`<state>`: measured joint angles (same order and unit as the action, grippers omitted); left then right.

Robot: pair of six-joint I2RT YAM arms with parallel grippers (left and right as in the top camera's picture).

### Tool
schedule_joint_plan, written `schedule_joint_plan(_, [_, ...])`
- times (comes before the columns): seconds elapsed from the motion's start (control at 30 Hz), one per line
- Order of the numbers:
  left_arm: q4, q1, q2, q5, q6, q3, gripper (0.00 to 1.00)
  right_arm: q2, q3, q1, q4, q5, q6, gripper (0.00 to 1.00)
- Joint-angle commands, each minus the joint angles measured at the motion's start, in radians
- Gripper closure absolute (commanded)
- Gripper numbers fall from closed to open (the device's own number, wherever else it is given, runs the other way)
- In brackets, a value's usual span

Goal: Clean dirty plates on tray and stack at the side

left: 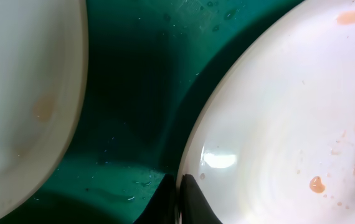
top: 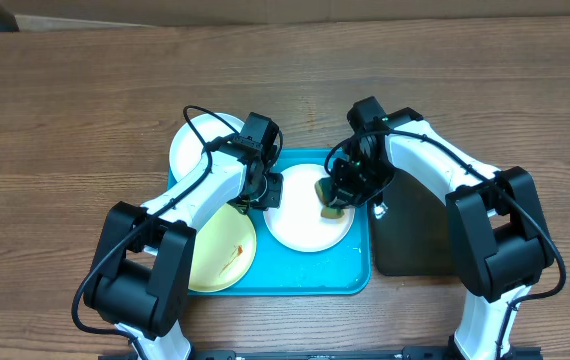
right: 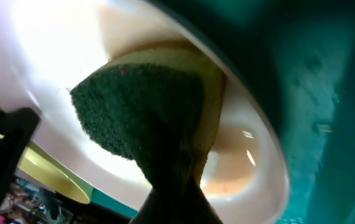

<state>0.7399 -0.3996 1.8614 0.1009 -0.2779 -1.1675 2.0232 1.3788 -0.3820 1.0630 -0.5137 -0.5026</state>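
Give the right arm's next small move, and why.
Probably sweep the sponge leftward across the centre white plate: the right gripper clamps the sponge at that plate's right edge, the left gripper sits at its opposite rim, and orange smears show on it.

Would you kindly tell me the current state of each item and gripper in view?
middle white plate: on the tray, smeared, sponge on it.
pale yellow plate: on the tray, streaked, untouched.
far white plate: at the tray's far left corner, orange smears visible.
sponge: pressed on the middle white plate.
tray: wet with droplets.
left gripper: shut on the middle white plate's rim.
right gripper: shut on the sponge.
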Motion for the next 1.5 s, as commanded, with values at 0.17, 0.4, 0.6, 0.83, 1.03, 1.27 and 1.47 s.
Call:
schedule_joint_plan(0.17, [0.005, -0.009, 0.015, 0.004, 0.001, 0.001, 0.96, 0.0, -0.013, -0.008, 0.18, -0.087, 0.12, 0.96])
schedule_joint_plan(0.4, [0.005, -0.009, 0.015, 0.004, 0.001, 0.001, 0.96, -0.012, -0.011, -0.008, 0.184, -0.169, 0.163, 0.96])
schedule_joint_plan(0.6, [0.005, -0.009, 0.015, 0.004, 0.001, 0.001, 0.96, -0.013, -0.003, -0.004, 0.086, -0.314, 0.172, 0.96])
schedule_joint_plan(0.83, [0.005, -0.009, 0.015, 0.004, 0.001, 0.001, 0.96, -0.061, 0.057, 0.018, 0.164, -0.357, 0.196, 0.96])
schedule_joint_plan(1.03, [0.005, -0.009, 0.015, 0.004, 0.001, 0.001, 0.96, -0.086, 0.046, -0.002, 0.212, -0.333, 0.196, 0.96])
schedule_joint_plan(1.27, [0.005, -0.009, 0.015, 0.004, 0.001, 0.001, 0.96, -0.086, -0.032, -0.12, 0.089, -0.305, 0.049, 0.96])
schedule_joint_plan(1.47, [0.008, -0.009, 0.015, 0.004, 0.001, 0.001, 0.96, -0.086, -0.067, -0.179, 0.072, -0.182, -0.071, 0.96])
